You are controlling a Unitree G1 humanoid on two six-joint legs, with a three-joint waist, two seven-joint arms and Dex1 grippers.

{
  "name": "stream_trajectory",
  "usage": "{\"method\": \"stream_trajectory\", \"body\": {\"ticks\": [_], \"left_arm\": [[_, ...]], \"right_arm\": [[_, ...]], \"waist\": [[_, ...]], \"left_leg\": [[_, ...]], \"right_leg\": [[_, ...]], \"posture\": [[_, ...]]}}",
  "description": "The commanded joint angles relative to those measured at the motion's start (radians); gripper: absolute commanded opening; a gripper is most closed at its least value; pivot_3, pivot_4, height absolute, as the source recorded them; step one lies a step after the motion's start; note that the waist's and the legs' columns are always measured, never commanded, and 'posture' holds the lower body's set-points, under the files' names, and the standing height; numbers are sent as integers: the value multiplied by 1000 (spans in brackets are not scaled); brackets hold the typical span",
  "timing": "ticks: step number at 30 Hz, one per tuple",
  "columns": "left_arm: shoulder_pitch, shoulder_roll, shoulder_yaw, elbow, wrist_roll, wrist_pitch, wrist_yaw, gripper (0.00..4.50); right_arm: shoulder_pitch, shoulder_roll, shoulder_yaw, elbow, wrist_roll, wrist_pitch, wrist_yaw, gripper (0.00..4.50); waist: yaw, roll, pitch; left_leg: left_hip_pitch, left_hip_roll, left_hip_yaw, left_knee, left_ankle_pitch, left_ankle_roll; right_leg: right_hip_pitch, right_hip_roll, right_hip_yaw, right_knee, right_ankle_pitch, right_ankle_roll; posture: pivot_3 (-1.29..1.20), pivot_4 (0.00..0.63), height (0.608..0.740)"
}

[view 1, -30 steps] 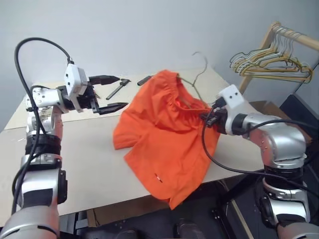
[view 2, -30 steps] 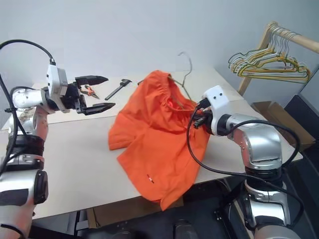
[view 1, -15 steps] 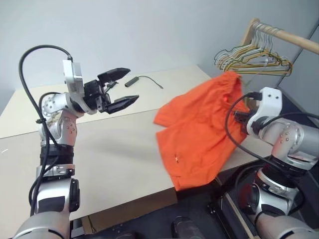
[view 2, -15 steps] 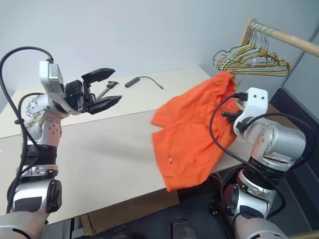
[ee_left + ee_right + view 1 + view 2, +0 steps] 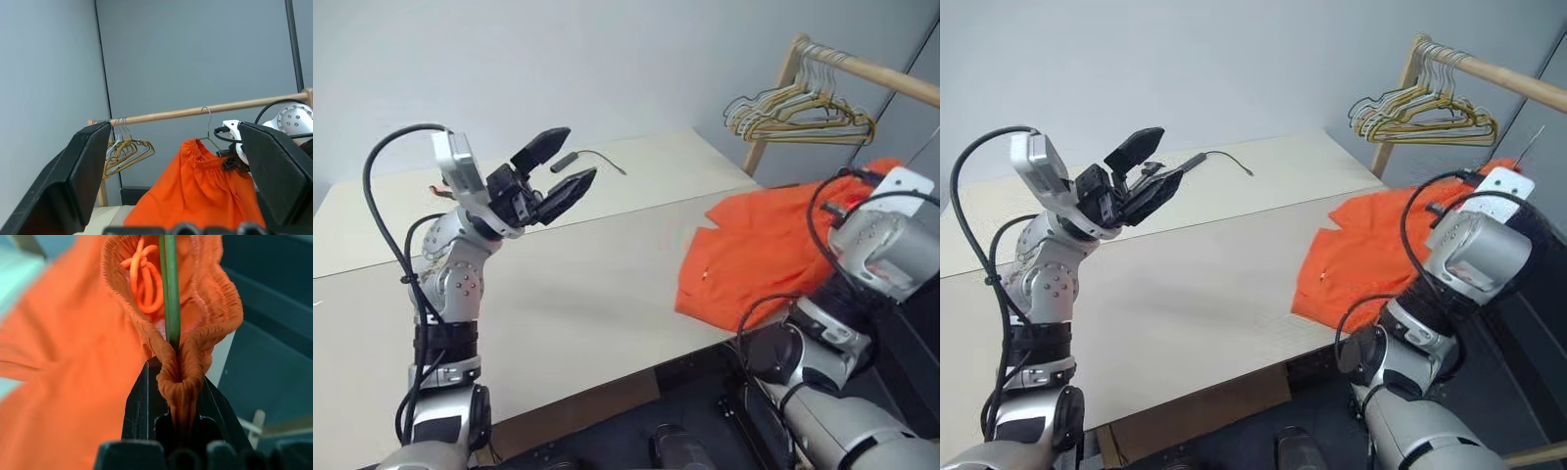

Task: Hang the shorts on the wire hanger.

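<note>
The shorts (image 5: 773, 257) are soft, light cloth that folds and sags freely. They lie draped over the worktop's (image 5: 558, 284) edge at about 3 o'clock, and their upper part is lifted toward the rail. The gathered elastic waistband (image 5: 182, 363) is the thickest, firmest part and looks like the best place to grip, since the thin leg fabric would probably slip or bunch.

The right hand (image 5: 178, 404) is clamped on a fold of that waistband, and the wire hanger (image 5: 170, 289) runs through the same pinch. From the left wrist view, the small hook (image 5: 207, 117) rises above the waistband, close under the wooden rail (image 5: 205, 110). The wire is thin and springy, so I judge it could twist in the grip.

The left hand (image 5: 560, 168) is raised over the worktop at about 10 o'clock, fingers spread wide and empty. Spare hangers (image 5: 798, 113) bunch on the rail at 1 o'clock.
</note>
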Motion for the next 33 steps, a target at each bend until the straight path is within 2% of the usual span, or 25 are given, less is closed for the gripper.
{"method": "stream_trajectory", "body": {"ticks": [1,5,13,18,21,28,33], "left_arm": [[7,13,20,-69,-30,11,32,4500],[16,16,-4,-76,-8,11,41,4500],[26,13,-47,-83,25,-5,36,4500],[32,10,-44,-83,15,-14,26,4500],[31,5,-42,-87,7,-14,26,4500],[47,4,-54,-99,11,-16,13,4500],[48,3,-50,-103,4,-19,9,4500]], "right_arm": [[-79,-35,-7,47,11,-120,-57,53],[-152,-89,-43,190,51,-224,-92,53],[-246,-276,-120,493,168,-350,-120,53],[-278,-405,-134,725,240,-428,-119,53],[-301,-467,-156,851,294,-476,-134,53],[-318,-540,-169,1048,388,-538,-180,53],[-310,-547,-130,1099,420,-544,-205,53]], "waist": [[-3,0,0],[-5,0,0],[-4,2,1],[-5,4,2],[-6,4,2],[-5,6,4],[-5,6,4]], "left_leg": [[0,0,0,0,0,0],[2,0,0,0,0,0],[5,-1,-1,-3,0,1],[15,-1,0,-13,0,1],[15,-3,0,-18,1,3],[14,-5,3,-20,1,3],[14,-8,4,-19,1,4]], "right_leg": [[0,0,0,0,0,0],[2,0,0,-1,0,0],[7,0,-1,-5,0,0],[17,1,1,-14,0,0],[16,2,5,-17,0,1],[16,2,11,-20,0,3],[16,2,19,-20,0,8]], "posture": [[-153,0,740],[-146,0,740],[-145,0,740],[-144,0,740],[-142,0,740],[-138,0,740],[-131,0,740]]}}
